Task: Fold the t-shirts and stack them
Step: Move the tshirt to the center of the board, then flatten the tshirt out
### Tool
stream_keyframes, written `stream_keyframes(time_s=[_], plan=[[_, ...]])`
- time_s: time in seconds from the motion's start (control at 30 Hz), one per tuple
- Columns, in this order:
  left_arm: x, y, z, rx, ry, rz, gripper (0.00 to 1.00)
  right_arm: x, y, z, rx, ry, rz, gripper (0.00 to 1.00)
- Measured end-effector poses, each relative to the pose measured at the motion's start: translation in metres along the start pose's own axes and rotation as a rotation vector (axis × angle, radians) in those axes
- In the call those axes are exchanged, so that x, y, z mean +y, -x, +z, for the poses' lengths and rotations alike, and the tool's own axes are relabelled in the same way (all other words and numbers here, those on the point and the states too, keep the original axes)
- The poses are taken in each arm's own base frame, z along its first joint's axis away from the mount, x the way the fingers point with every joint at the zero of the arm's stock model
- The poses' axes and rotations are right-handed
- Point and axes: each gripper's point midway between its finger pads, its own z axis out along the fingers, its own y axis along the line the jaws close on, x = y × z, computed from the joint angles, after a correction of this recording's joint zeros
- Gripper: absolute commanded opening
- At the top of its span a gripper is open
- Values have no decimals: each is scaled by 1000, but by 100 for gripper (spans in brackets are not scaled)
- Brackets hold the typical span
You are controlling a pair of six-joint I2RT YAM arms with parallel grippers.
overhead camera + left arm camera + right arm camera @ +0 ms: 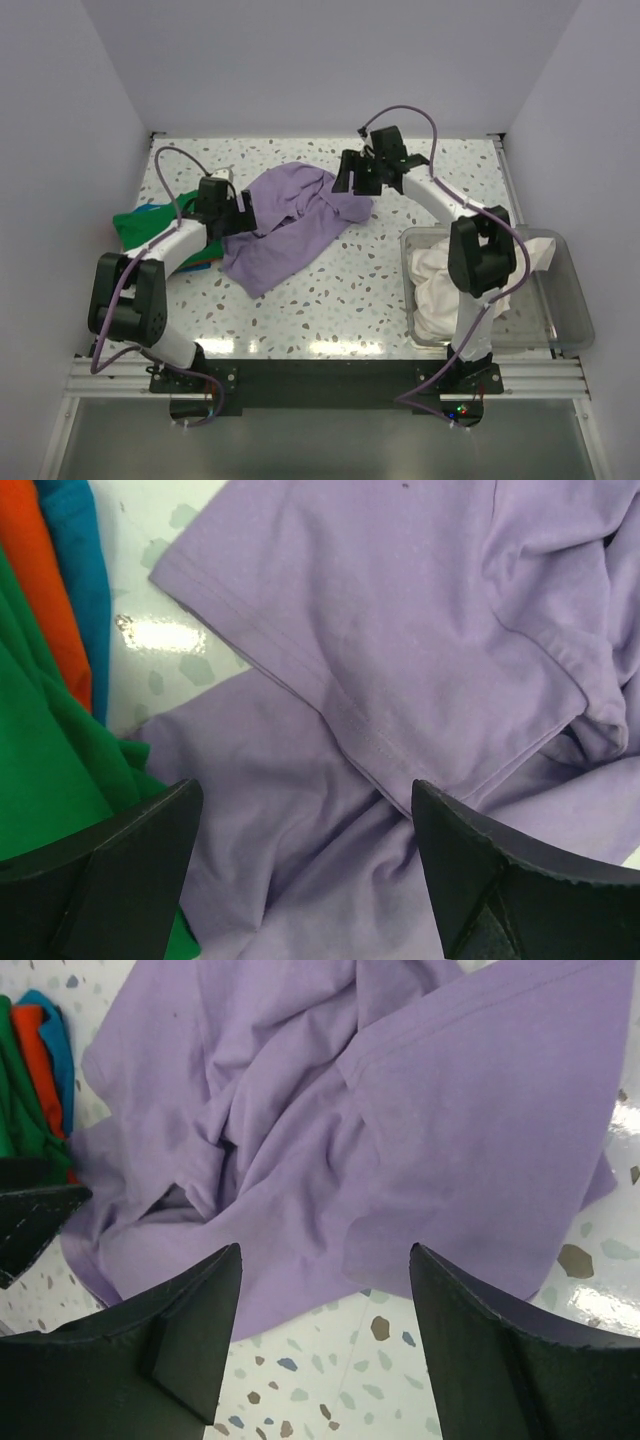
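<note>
Two hands, left hand (304, 815) and right hand (326, 1265), gape empty over the crumpled soft lavender t-shirt (290, 228) on speckled table (350, 292).

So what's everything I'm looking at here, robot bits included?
lavender purple cotton t-shirt: one, purple, crumpled at the middle of the table
bright green t-shirt: one, green, at the table's left side
orange cloth and blue cloth: one strip of each showing, beside the green t-shirt; too little shows to say what they are
cream white cloth: one heap, white, inside the bin
clear plastic bin: one, see-through, at the table's right side
speckled white table: one, white with dark flecks
left arm, right arm: two, white and black
left gripper, right gripper: two, black, both open over the purple t-shirt
</note>
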Motion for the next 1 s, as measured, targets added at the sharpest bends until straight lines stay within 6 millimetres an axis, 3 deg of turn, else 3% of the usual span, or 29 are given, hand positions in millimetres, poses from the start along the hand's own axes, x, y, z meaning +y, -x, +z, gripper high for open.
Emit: stream_keyframes(time_s=[0.13,0.43,0.7,1.0], plan=[[-5,-8,8,35,-26,-12,86,-2,-19,11,56,-23,-30,69],[-32,-12,18,63,-160,-78,83,-34,-57,34,172,-149,-35,61],[-47,-17,29,88,-234,-139,75,-43,-62,36,184,-190,-25,58],[-53,-26,31,117,-232,-155,74,-44,-62,35,183,-201,-14,57]])
